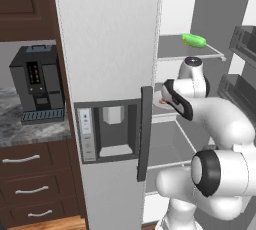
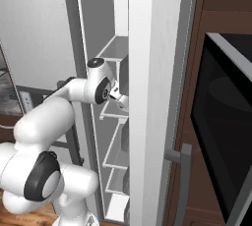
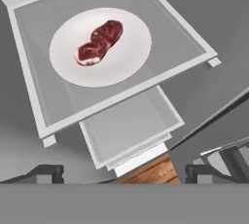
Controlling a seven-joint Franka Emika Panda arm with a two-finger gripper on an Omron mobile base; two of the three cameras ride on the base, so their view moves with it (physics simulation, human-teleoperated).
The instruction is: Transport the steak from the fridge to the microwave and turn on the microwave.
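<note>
While the fridge (image 1: 107, 49) stands open, the gripper (image 3: 124, 174) is held inside it above the middle shelf (image 3: 34, 101), jaws spread wide and holding nothing; presumably pre-grasp, so the fingers can drop either side of the meat. Steak (image 3: 98, 42) is seen in the hand view lying flat on a white plate (image 3: 126, 57), roughly centred, apart from the fingertips (image 3: 47, 173). Plate sits on the shelf, w/ bare shelf all round it. Steak is thin and flat, so a low pinch is judged necessary; risk of nudging the plate.

Other items: green vegetable (image 1: 193, 40) on the upper shelf, well above the hand, not in the path. Lower shelves seen below the plate's shelf. Left door w/ dispenser panel (image 1: 107, 131) stands near the arm on the left; right door w/ bins on the right, so the withdrawal gap is narrow. Coffee machine (image 1: 38, 84) on counter far left. Microwave (image 2: 226, 122) is set in cabinetry to the right, door open, beyond the right fridge door, which stands between.
</note>
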